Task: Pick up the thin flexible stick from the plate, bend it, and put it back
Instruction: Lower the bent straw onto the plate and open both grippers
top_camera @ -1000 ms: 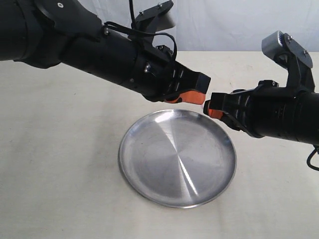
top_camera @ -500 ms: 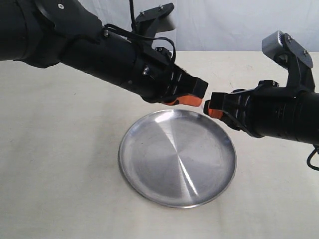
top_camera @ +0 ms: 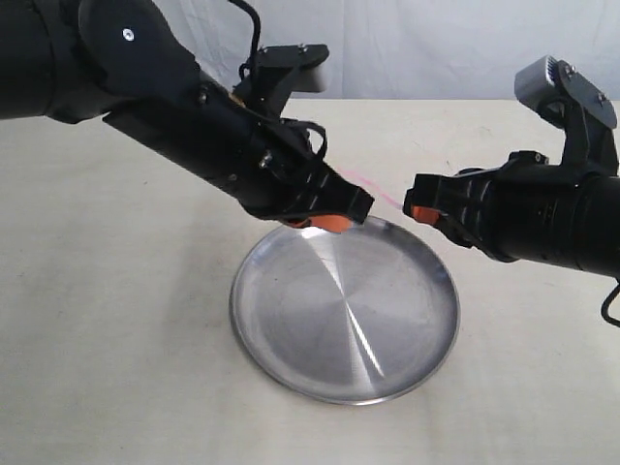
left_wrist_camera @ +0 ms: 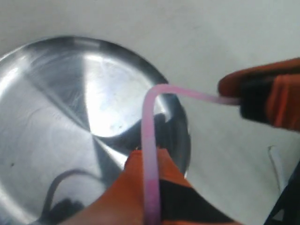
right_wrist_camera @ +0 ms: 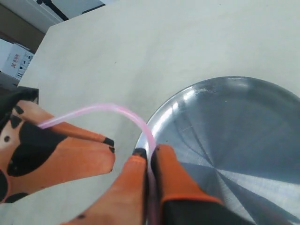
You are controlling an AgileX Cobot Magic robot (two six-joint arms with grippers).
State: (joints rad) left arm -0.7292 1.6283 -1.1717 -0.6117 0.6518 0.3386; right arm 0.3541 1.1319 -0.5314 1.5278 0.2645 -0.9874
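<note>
The thin pink stick (top_camera: pixel 373 186) hangs in the air above the far rim of the silver plate (top_camera: pixel 291 339), bent into an arch. My left gripper (top_camera: pixel 329 221) is shut on one end of the stick (left_wrist_camera: pixel 150 154). My right gripper (top_camera: pixel 418 211) is shut on the other end, the stick (right_wrist_camera: pixel 126 112) curving away from its orange fingers (right_wrist_camera: pixel 136 183). In the left wrist view the stick turns sharply toward the right gripper (left_wrist_camera: pixel 234 101). The plate (right_wrist_camera: pixel 262 154) lies below both grippers with nothing on it.
A pale cream tabletop (top_camera: pixel 116 320) surrounds the plate. A white backdrop (top_camera: pixel 436 48) hangs behind the table's far edge. A white box (right_wrist_camera: pixel 14 63) sits beyond the table in the right wrist view.
My left gripper has tilted downward and drawn back left toward the plate's far rim, and the stick between the two grippers now shows as a bent arch. The right gripper stays nearly still.
</note>
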